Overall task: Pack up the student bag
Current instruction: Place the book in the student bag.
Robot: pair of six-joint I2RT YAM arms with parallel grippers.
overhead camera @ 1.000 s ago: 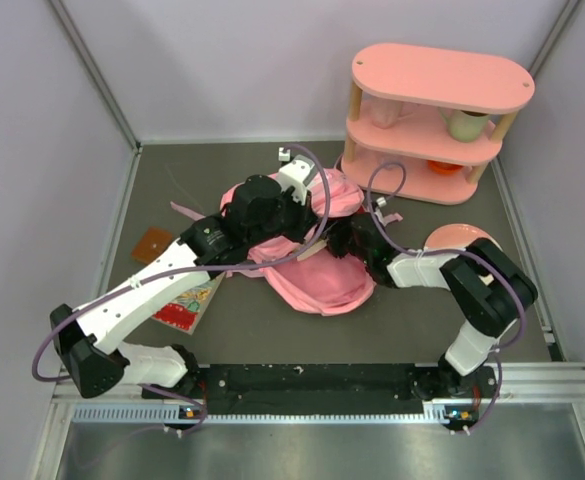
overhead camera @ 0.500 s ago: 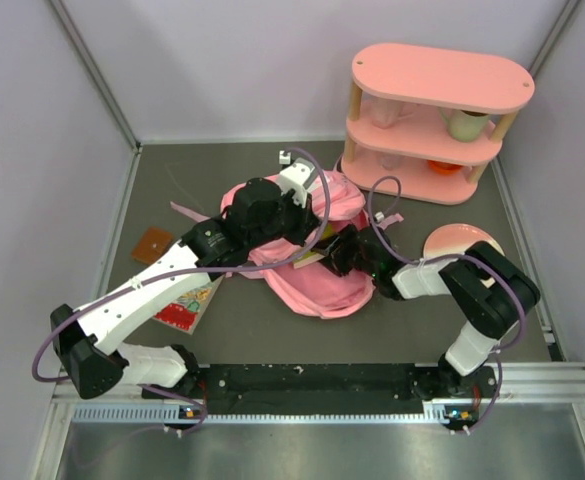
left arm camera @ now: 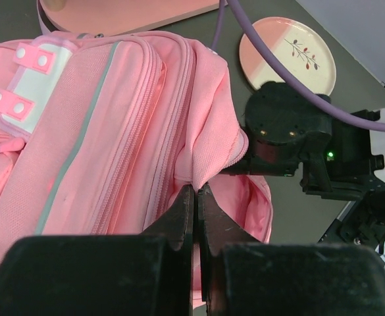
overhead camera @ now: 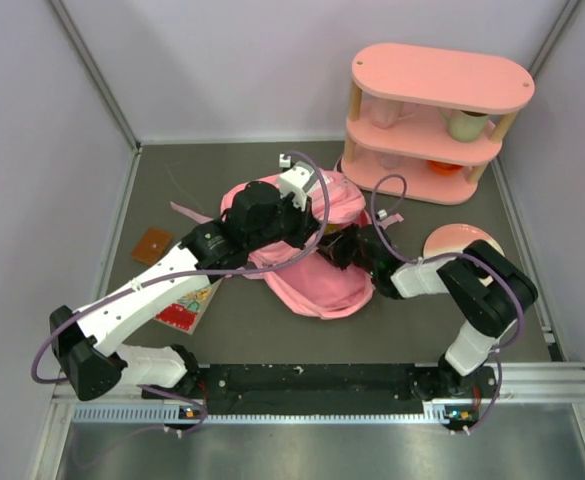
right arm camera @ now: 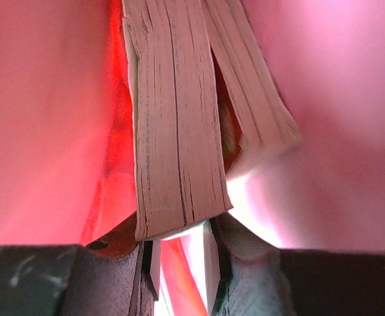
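Note:
The student bag lies in the middle of the table, pink with a grey stripe and white trim. My left gripper is shut on a fold of pink fabric at the edge of the bag's opening and holds it up. My right gripper reaches into that opening from the right. Inside, red-pink lining fills the right wrist view. A thick book stands page edge towards the camera, its lower end just above my right gripper's fingertips. A second book leans just to its right.
A pink oval shelf unit with cups and a bowl stands at the back right. A pink plate lies to the right of the bag, by my right arm. A colourful book and a small brown card lie at the left.
My right gripper has moved a little towards the front, inside the bag's opening. The left gripper has kept its hold on the fabric almost in place.

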